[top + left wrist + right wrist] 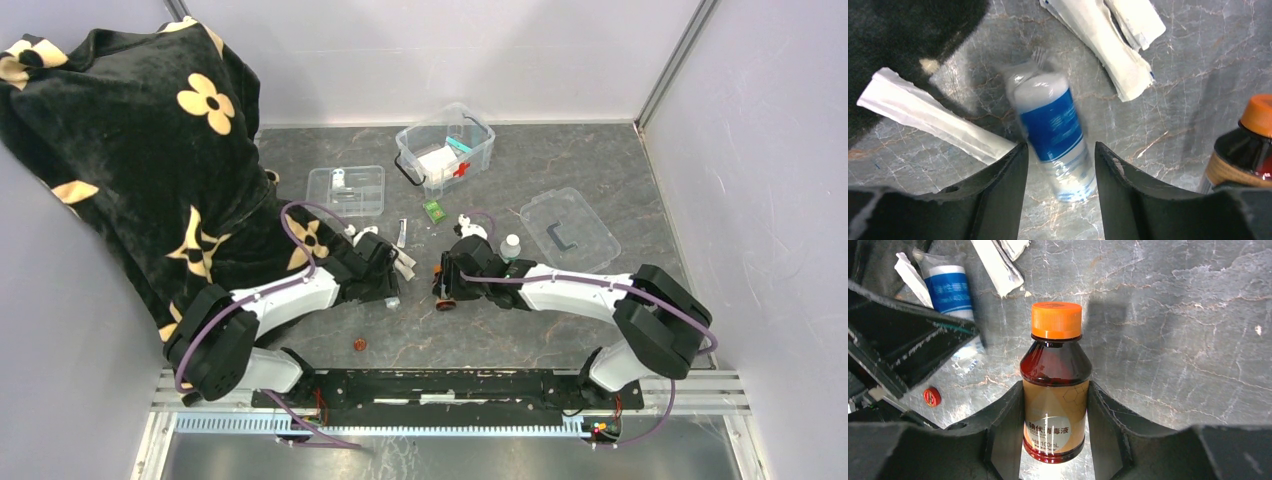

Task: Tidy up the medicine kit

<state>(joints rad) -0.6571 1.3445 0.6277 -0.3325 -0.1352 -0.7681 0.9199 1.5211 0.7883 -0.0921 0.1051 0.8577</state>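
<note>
i am looking at the medicine kit point(445, 150) sitting open-topped at the far middle of the worktop point(600, 170), red cross facing the arms, well apart from both hands. the shallow divided tray point(345, 190) is lying to its left and the flat clear lid point(570, 228) to its right. my right hand point(1055, 385) is gripping a brown bottle point(1055, 360) with an orange cap point(1056, 319), with a finger pressing on each side of the body. my left hand point(1060, 146) is straddling a clear-wrapped roll with a blue label point(1050, 125) that is lying on the stone. the picture is blurring there, so i cannot tell whether the fingers are pinching it. white paper packets point(1108, 45) are lying beyond the roll. the two hands are working just beside each other near the middle of the worktop, with a black flowered cloth point(130, 150) heaping up on the left.
</note>
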